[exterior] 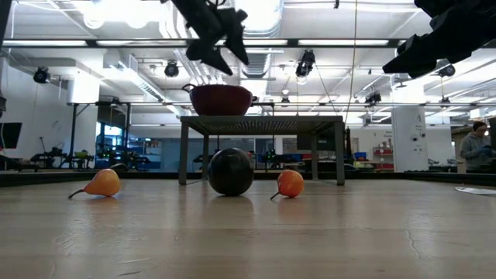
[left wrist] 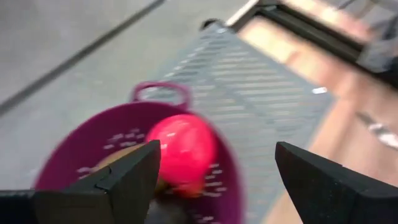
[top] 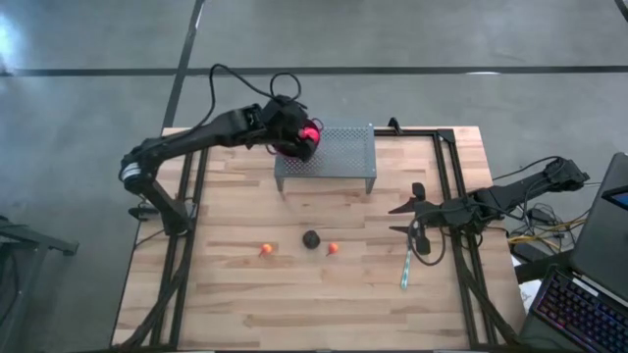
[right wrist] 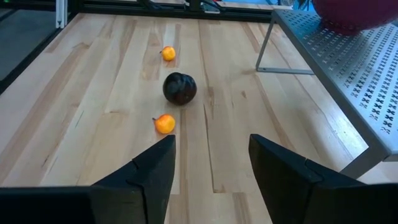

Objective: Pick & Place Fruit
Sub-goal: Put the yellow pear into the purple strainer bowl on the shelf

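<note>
L gripper (left wrist: 214,177) hangs just above the purple colander bowl (left wrist: 74,155), fingers spread wide, nothing pinched; directly below and between the fingers sits the red ball (left wrist: 181,149) inside the bowl, w/ a brownish piece partly hidden beside it. Bowl rests on the perforated metal rack (top: 334,152) at the table's far edge. R gripper (right wrist: 211,165) hovers over the wooden table (top: 245,304) on its right side, fingers apart, holding nothing. Ahead of the R gripper, well apart, lie a dark ball (right wrist: 180,88) and two small orange fruits, one nearer (right wrist: 165,123), one farther (right wrist: 167,53), roughly in a row. Teal stick (top: 405,270) lies on the table just beside the R gripper.
</note>
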